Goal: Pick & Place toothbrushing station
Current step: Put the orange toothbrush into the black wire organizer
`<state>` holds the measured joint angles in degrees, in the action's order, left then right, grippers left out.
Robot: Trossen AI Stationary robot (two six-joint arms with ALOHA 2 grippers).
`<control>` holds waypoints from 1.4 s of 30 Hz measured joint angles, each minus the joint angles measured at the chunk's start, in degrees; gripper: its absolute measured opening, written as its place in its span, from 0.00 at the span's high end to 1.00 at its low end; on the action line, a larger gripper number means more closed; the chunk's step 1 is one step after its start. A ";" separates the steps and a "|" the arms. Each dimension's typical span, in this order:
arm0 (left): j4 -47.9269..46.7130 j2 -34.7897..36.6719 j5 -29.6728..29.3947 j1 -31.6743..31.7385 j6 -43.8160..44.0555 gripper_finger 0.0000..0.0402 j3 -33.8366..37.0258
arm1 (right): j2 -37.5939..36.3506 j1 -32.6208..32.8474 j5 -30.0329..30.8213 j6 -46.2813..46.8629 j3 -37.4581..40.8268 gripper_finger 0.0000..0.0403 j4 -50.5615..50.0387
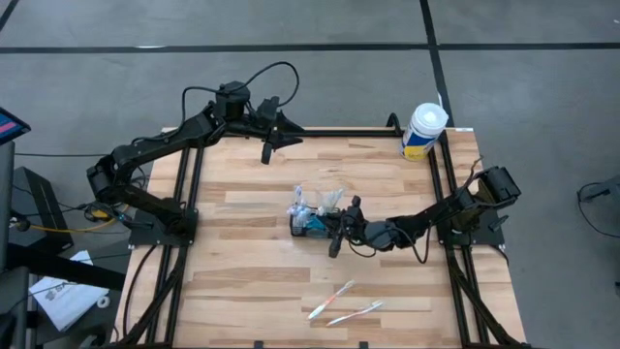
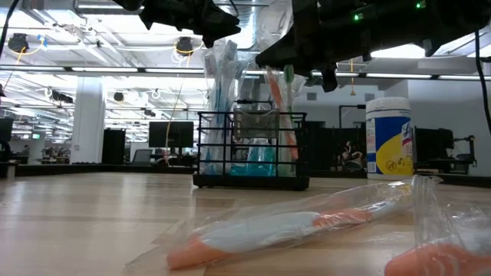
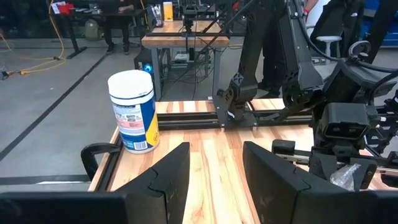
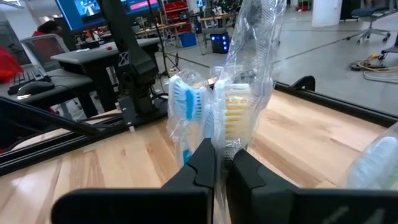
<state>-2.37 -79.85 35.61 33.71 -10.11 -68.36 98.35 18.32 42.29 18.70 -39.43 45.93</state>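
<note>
Black mesh caddy (image 1: 312, 226) near the middle of the wooden desk (image 1: 252, 271), standing upright, with wrapped toothbrushes (image 2: 222, 100) poking up out of it and something teal low inside. Right hand (image 1: 334, 225) just beside the caddy, reaching in from the desk's right edge, fingers pressed together and pinching the clear wrapper of a yellow-bristled brush (image 4: 235, 118). In the right wrist view, wrapper caught between the two dark fingers (image 4: 202, 163), a blue-bristled brush (image 4: 185, 102) wrapped just beside the yellow one. In the low view, dark arm parts hanging over the caddy's top, an orange-handled brush (image 2: 278, 115) upright in its right part, pale blue ones in the left.

Left hand (image 1: 267, 147) well apart from the caddy, hovering over the desk's far edge, fingers (image 3: 163, 177) spread with nothing between them.

White tub (image 1: 423, 132) with a yellow and blue label at the desk's far right corner, upright, clear of both hands; seen also from the left wrist, beside the desk's black frame.

Two more wrapped brushes (image 1: 344, 301) lying flat near the desk's near edge, close together, orange at the ends; large and blurred in the low view's foreground (image 2: 291, 226).

A person at a bench in the room beyond, in the left wrist view.
</note>
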 joint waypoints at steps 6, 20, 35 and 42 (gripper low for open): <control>0.29 0.00 -0.02 0.00 0.02 0.65 0.00 | 0.17 -0.40 0.76 1.42 0.22 0.94 1.19; 0.34 0.00 -0.01 0.00 0.02 0.65 0.00 | 0.14 -2.86 -2.19 7.13 0.08 0.45 -0.43; 0.41 0.00 -0.01 0.00 1.71 0.65 0.00 | -11.73 -5.70 -8.01 2.94 -0.28 0.42 -2.57; 1.93 0.00 0.56 -0.25 6.02 0.65 0.00 | -22.48 -7.31 -7.90 -2.91 -1.54 0.42 -2.25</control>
<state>-0.45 -79.85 36.18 33.46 -4.08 -68.36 75.87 11.01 34.39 15.79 -40.97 43.68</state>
